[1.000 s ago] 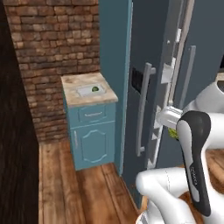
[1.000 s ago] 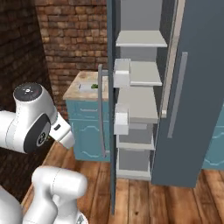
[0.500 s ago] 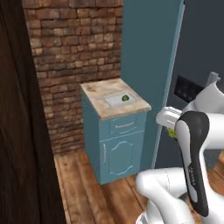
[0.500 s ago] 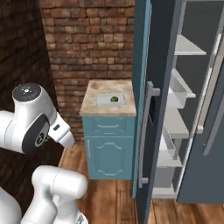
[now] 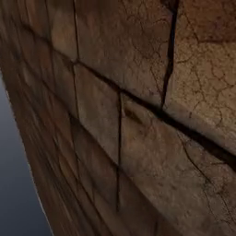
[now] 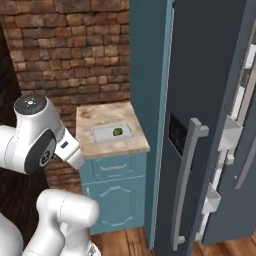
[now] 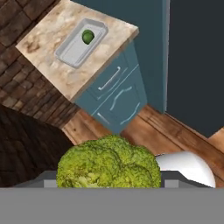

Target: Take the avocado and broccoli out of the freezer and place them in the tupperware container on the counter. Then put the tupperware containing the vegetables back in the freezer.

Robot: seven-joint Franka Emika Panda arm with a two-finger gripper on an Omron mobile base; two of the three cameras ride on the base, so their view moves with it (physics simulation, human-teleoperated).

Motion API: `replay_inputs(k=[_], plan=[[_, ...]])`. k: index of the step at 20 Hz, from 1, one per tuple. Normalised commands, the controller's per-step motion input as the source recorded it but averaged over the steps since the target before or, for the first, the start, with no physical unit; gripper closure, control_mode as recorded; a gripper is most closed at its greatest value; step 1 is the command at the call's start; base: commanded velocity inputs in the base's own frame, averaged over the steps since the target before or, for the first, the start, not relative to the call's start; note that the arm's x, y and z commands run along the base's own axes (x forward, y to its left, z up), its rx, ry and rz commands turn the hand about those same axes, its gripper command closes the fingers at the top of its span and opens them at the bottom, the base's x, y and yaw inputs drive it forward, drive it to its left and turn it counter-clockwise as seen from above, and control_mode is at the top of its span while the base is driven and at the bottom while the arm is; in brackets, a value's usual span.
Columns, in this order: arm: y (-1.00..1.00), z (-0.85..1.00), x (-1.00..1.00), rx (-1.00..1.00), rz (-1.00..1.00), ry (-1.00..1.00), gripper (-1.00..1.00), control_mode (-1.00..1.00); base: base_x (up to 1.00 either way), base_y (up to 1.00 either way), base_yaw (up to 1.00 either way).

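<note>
- Your hand view has the broccoli (image 7: 109, 164) sitting large at the bottom, right where the finger tips rise; it looks carried in the gripper (image 7: 109, 181), with the fingers spread wide around the floret, though the tips themselves are hidden behind it, so you cannot see the contact
- Look past the floret in that same view: the counter (image 7: 52, 65) lies ahead and below, with the tupperware container (image 7: 72, 52) resting on its marbled top
- The avocado (image 7: 88, 36) lies inside the container, toward one end of it
- From the right base view you see the same setup: the tray (image 6: 102, 134) on the counter (image 6: 125, 145), the dark green ball (image 6: 117, 132) in it, all well apart from the arm
- The counter's teal cabinet (image 6: 115, 195) stands against the brick wall (image 6: 75, 50), just beside the freezer (image 6: 200, 100)
- The freezer door (image 6: 197, 165) with its long bar handle (image 6: 186, 185) faces you, and white door bins (image 6: 231, 137) show at the right edge
- Your left base view sits tight against brickwork (image 5: 138, 115), blurred and very close
</note>
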Motion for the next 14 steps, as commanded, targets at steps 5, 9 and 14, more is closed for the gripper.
replay_inputs(k=[5, 9, 14], plan=[[0.0, 0.0, 0.0, 0.0, 0.0, 0.0, 1.0, 1.0, 0.66, 0.47, -0.37], [0.08, -0.06, 0.21, 0.0, -0.05, 0.03, 1.0, -1.0, 0.54, 0.34, -0.23], [0.15, -0.43, 1.0, 0.0, -0.04, 0.14, 1.0, -1.0, 0.0, 0.0, 0.0]])
